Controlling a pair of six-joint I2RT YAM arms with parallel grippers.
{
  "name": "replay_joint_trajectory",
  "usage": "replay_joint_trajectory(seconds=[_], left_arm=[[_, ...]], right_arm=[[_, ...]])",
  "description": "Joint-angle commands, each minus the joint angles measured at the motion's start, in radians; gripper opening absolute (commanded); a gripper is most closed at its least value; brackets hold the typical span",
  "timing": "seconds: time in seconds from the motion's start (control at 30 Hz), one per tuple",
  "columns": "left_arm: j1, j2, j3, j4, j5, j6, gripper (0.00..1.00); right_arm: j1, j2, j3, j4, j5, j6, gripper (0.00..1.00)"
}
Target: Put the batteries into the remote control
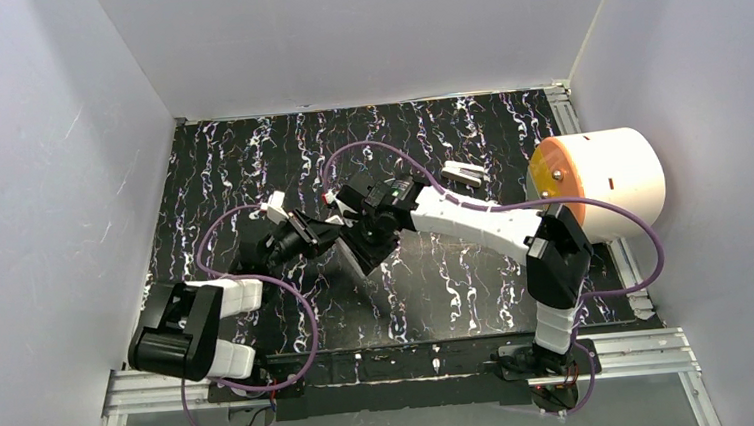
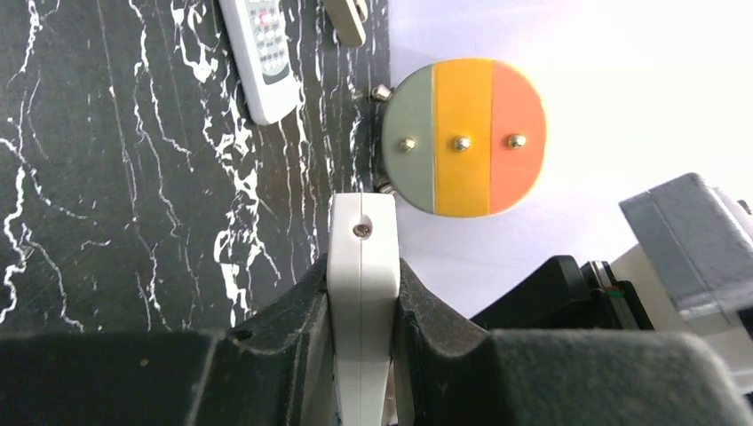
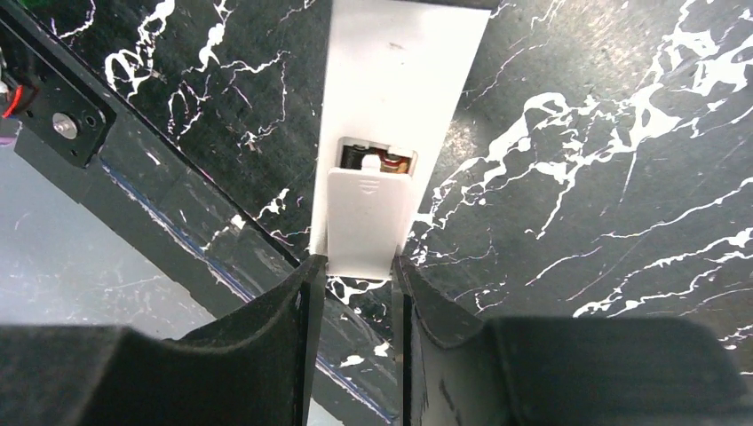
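Observation:
My left gripper (image 2: 362,275) is shut on the edge of a white remote control (image 2: 362,253), holding it above the table. From the right wrist, the remote's back (image 3: 404,80) faces the camera. Its battery cover (image 3: 368,213) sits partly slid over the compartment. The batteries (image 3: 384,161), dark with gold and red, show in the open gap above the cover. My right gripper (image 3: 355,264) has its fingertips at the cover's lower corners. In the top view both grippers meet at the remote (image 1: 356,258), left gripper (image 1: 326,235) and right gripper (image 1: 363,236).
A second remote (image 2: 260,53) lies buttons-up on the black marbled table (image 1: 439,299). A white cylinder with a grey, orange and red striped end (image 1: 601,182) lies on its side by the right wall. White walls enclose the table.

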Motion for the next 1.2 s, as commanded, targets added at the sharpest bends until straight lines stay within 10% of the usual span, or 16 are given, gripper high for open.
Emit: replay_joint_trajectory(seconds=[0.0, 1.17], left_arm=[[-0.008, 0.021, -0.008, 0.232, -0.015, -0.120, 0.00], [-0.008, 0.022, -0.003, 0.202, 0.016, -0.052, 0.00]], right_arm=[[0.014, 0.006, 0.079, -0.027, -0.008, -0.014, 0.40], [0.014, 0.035, 0.170, -0.095, 0.191, -0.032, 0.41]])
